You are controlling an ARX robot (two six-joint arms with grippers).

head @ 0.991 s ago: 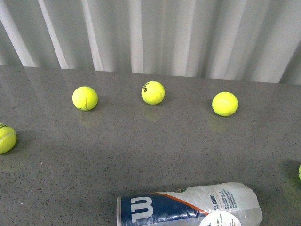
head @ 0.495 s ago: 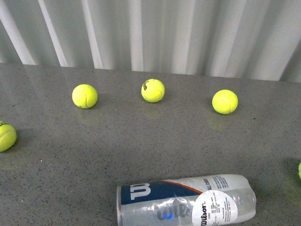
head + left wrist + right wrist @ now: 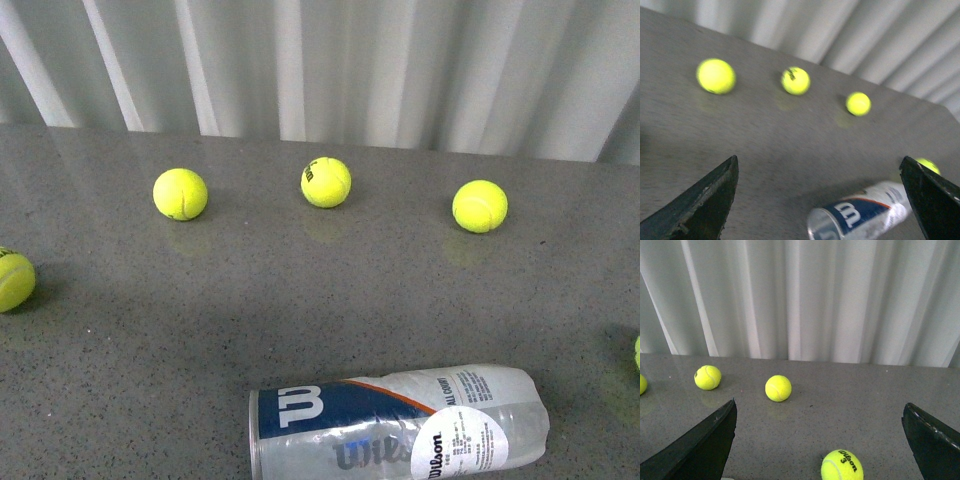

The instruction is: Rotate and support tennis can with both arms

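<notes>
Tennis can [image 3: 400, 425] flat, beyond wide-spread left hand [image 3: 818, 160], untouched; right hand [image 3: 819, 403] also wide-spread.

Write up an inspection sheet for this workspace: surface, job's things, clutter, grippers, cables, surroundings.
Surface: grey speckled tabletop, glossy enough to show faint reflections, no spills seen.
Job's things: clear plastic tennis can with navy Wilson label, lying on its side at the near edge, touched by nothing.
Clutter: yellow-green tennis balls, three in a row at the back, one at each side edge, all apart from the can.
Grippers: black left gripper open and empty above the table; black right gripper open and empty; neither shows in the front view.
Cables: nothing seen.
Surroundings: white pleated curtain behind the table.
</notes>
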